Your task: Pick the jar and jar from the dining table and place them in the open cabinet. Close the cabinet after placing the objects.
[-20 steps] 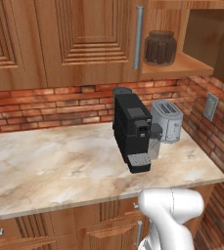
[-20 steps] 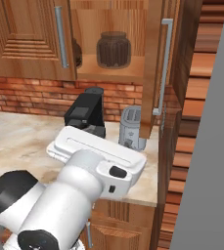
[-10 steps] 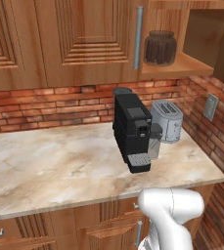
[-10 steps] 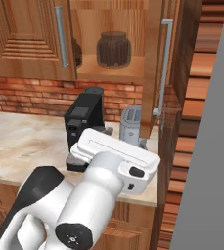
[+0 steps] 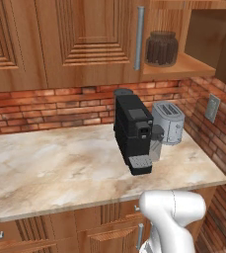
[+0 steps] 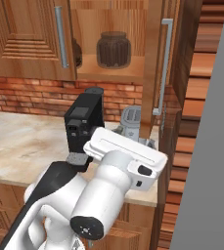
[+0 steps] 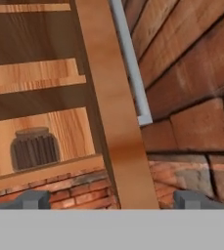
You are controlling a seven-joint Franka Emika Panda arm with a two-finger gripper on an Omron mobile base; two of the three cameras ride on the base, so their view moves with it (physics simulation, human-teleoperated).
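On the lowest shelf of the open brown wooden wall cabinet stands a squat, rounded clear glass jar with dark brown contents, upright, near the shelf's front edge and well inside the opening. A second dark rounded shape sits just beside it toward the left (mostly hidden behind the closed door, so what it is I cannot tell). The cabinet's right door stands swung open, edge-on to the right base camera, with its long silver bar handle on the outer face. From the hand camera the same jar shows low on the shelf, left of the door's edge, and the two dark fingertips of the gripper stand spread wide apart with nothing between them. Below the cabinet, a black coffee machine and a silver toaster stand side by side toward the back right corner of the marbled stone worktop, against a red brick wall.
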